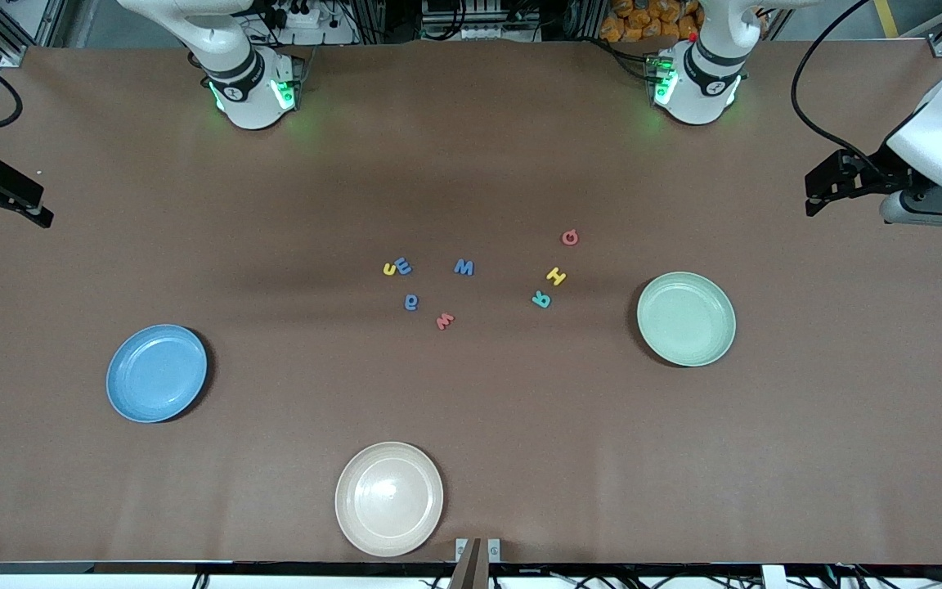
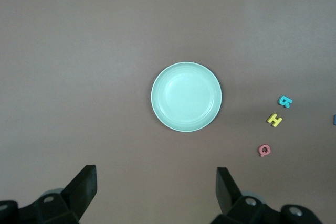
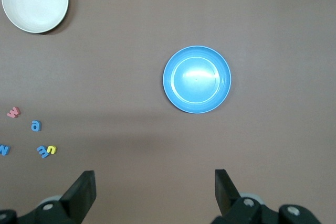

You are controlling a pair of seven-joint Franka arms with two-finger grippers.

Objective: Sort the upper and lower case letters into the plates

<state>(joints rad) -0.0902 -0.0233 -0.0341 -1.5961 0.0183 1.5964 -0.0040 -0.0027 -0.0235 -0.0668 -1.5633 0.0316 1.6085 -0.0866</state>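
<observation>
Brown table [image 1: 471,458], loose letters [image 1: 464,267] M, H, Q; left gripper [image 2: 156,190] and right gripper [image 3: 155,192] open

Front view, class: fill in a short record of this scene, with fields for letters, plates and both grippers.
letters: eight small letters loose on the table, mid-table, none in a plate
blue plate: empty, toward the right arm's end
green plate: empty, toward the left arm's end
cream plate: empty, nearest the front camera
left gripper: open, holding nothing, above the table by the green plate
right gripper: open, holding nothing, above the table by the blue plate
</observation>
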